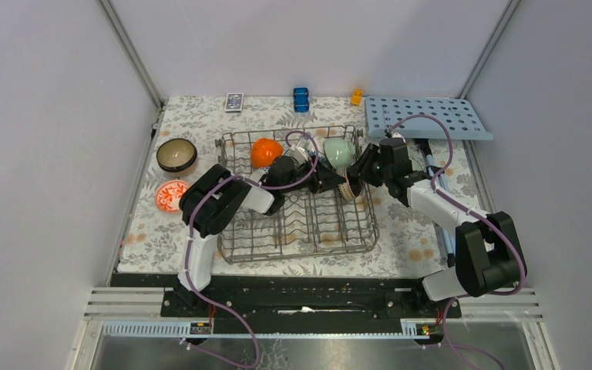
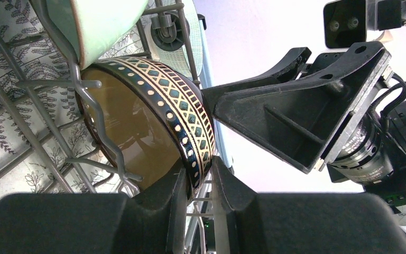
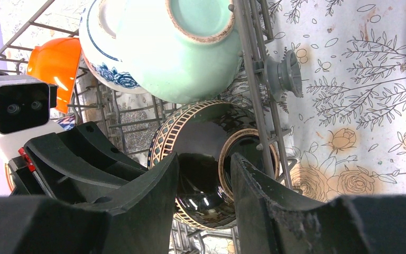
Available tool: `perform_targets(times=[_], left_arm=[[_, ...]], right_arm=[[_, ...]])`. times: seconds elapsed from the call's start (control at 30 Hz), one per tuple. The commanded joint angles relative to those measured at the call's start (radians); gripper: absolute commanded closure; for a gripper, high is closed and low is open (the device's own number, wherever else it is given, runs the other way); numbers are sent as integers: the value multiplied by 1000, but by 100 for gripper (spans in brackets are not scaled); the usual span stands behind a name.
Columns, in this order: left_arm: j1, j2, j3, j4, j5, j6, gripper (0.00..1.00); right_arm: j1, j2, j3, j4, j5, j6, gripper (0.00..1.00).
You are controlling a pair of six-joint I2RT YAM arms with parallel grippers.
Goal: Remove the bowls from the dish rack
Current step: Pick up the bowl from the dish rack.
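While the dark brown round ceramic bowl (image 2: 140, 129) stands on edge at the right of the grey wire dish rack (image 1: 297, 254), its rim sits between the jaws of the left gripper (image 2: 200, 174); gripped or not, I cannot tell. The right gripper (image 3: 205, 164) is open beside it.

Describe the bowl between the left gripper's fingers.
Find the grey wire dish rack and go to its right side. Just nearer than the pale green bowl stands a dark bowl on edge; no neighbour shares its cream band of diamonds.

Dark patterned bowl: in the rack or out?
In. The dark patterned bowl stands on edge between the dish rack tines; left gripper straddles its rim.
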Motion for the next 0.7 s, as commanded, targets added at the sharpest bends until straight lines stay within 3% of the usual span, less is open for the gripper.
perform_targets(times=[0.0, 0.67], left_arm=[[-17, 3, 45, 201, 31, -9, 100], [-15, -15, 54, 252, 51, -26, 100]], right_arm=[[2, -28, 14, -2, -56, 18, 51], [-4, -81, 48, -48, -55, 10, 37]])
